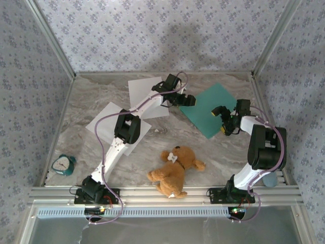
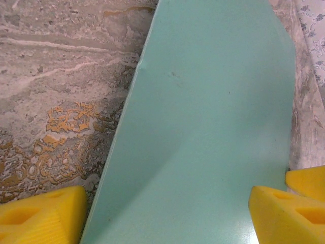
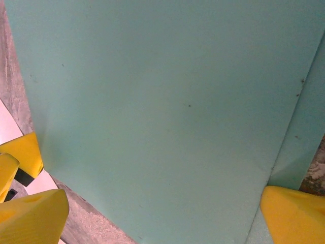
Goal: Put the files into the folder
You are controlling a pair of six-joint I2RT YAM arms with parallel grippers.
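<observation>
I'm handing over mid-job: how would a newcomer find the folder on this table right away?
Look at the marble table, in its far right quarter. The folder lies flat there, turned diagonally. It is teal, while the two files to its left are white.

I run two arms of identical build. The left arm (image 1: 112,150) and right arm (image 1: 245,174) each have white link sections joined by black joint housings, on a black base. A pale lilac cable (image 1: 97,133) loops loosely along each arm from base to wrist. The left gripper (image 1: 187,100) and right gripper (image 1: 223,122) have black bodies. Their fingers (image 2: 40,216) are yellow wedge-shaped pads with recessed pockets
</observation>
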